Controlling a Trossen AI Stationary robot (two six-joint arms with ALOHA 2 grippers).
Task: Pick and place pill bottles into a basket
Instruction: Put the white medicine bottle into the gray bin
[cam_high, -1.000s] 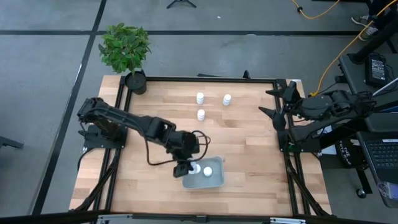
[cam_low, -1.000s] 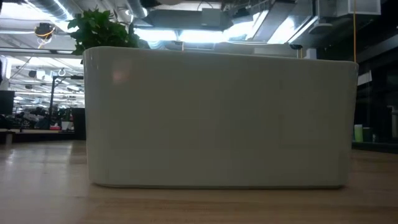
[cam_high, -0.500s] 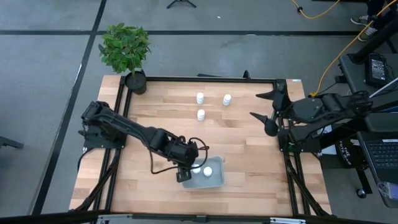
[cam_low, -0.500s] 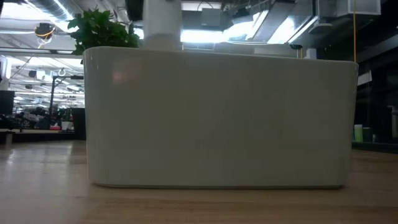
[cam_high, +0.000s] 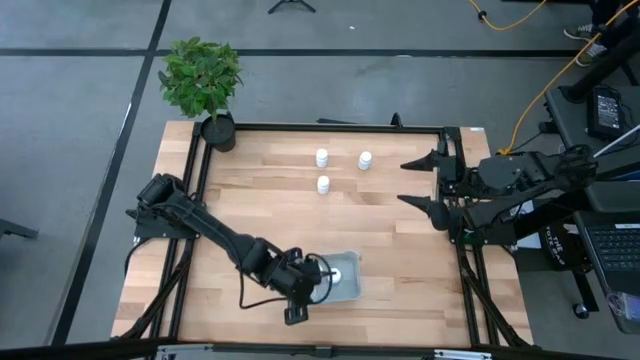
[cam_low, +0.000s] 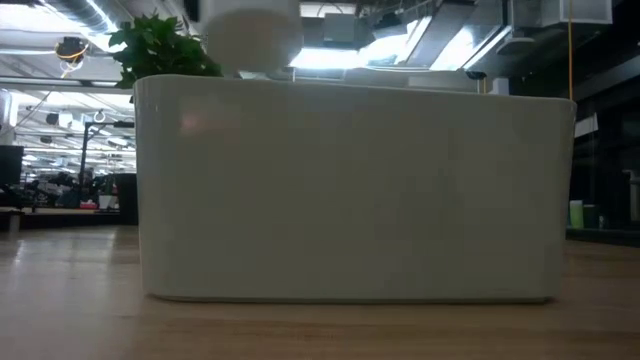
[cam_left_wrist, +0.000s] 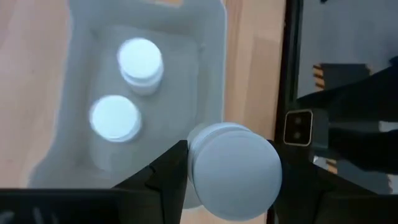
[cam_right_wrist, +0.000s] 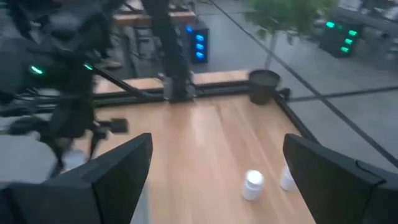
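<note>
The pale grey-blue basket (cam_high: 345, 290) stands near the table's near edge and fills the low view (cam_low: 350, 190). Two white pill bottles (cam_left_wrist: 140, 59) (cam_left_wrist: 114, 117) stand in it. My left gripper (cam_high: 303, 285) hovers over the basket's left end, shut on a third pill bottle (cam_left_wrist: 233, 171), which shows above the rim in the low view (cam_low: 250, 35). Three more bottles (cam_high: 321, 157) (cam_high: 365, 159) (cam_high: 323, 184) stand on the table's far part. My right gripper (cam_high: 422, 184) is open and empty at the table's right edge. My left gripper pinches the bottle's sides below the cap (cam_left_wrist: 193, 180) between its two fingers (cam_left_wrist: 165, 183). The fingers come from above, pointing down. The bottle is upright, cap up, lifted clear above the basket's rim.
A black plant pot (cam_high: 218, 130) with a green plant stands at the far left corner. A black frame (cam_high: 320, 127) runs around the wooden table. Bare wood lies between the basket and the three far bottles.
My left gripper has gone toward the table's near edge over the basket, carrying the bottle, which has come into the low view above the rim. My right gripper has come a little toward the table's left, in from the right edge.
</note>
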